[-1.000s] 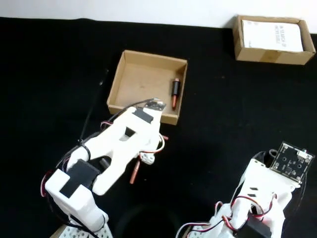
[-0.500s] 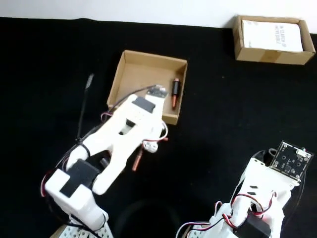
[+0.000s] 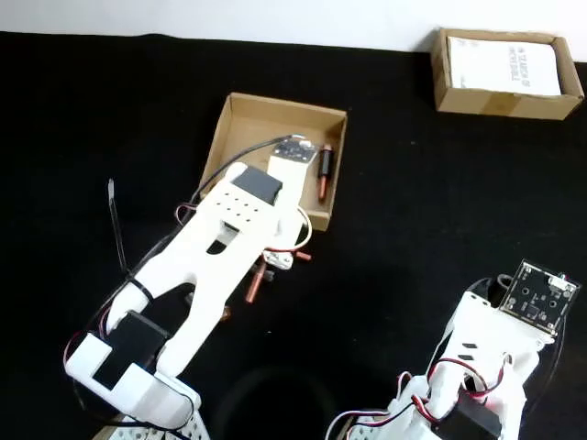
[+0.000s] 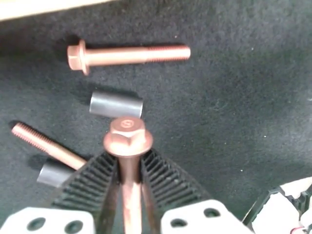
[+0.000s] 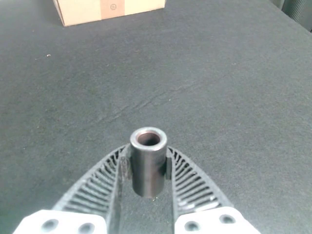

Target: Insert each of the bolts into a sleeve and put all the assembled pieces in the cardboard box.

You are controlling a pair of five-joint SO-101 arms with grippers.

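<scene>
Left gripper [image 4: 127, 158] is clenched on a copper-coloured bolt [image 4: 127, 139]. Its ribbed pads [image 4: 161, 178] press the shank from both sides, and the hex flange head stands clear on the wrist camera's side of the fingers. Right gripper [image 5: 147, 156] grasps a dark sleeve [image 5: 147, 171] across its wall, with the bore open and unobstructed. That arm sits at the lower right of the high view, well apart from everything else.

On the black mat near the held bolt lie a loose bolt [image 4: 127, 54], a loose sleeve [image 4: 116, 105] just beside the held head, and a second bolt [image 4: 46, 145] close against a second sleeve [image 4: 52, 174]. The cardboard box [image 3: 248, 147] sits upper centre-left in the high view, with one assembled piece [image 3: 323, 171] lying along its right wall.

Both parts look like rigid metal: small, dense for their size, and nothing a firm squeeze would harm. The bolt's threads should bite into the ribbed pads, so the shank is probably the sound place to hold it. The sleeve looks smooth and round and may twist or slide, so a grip across its middle seems best. With the head toward the wrist camera, the threaded end sticks out across the fingers on the far side — it may need lining up before it can enter the bore.
</scene>
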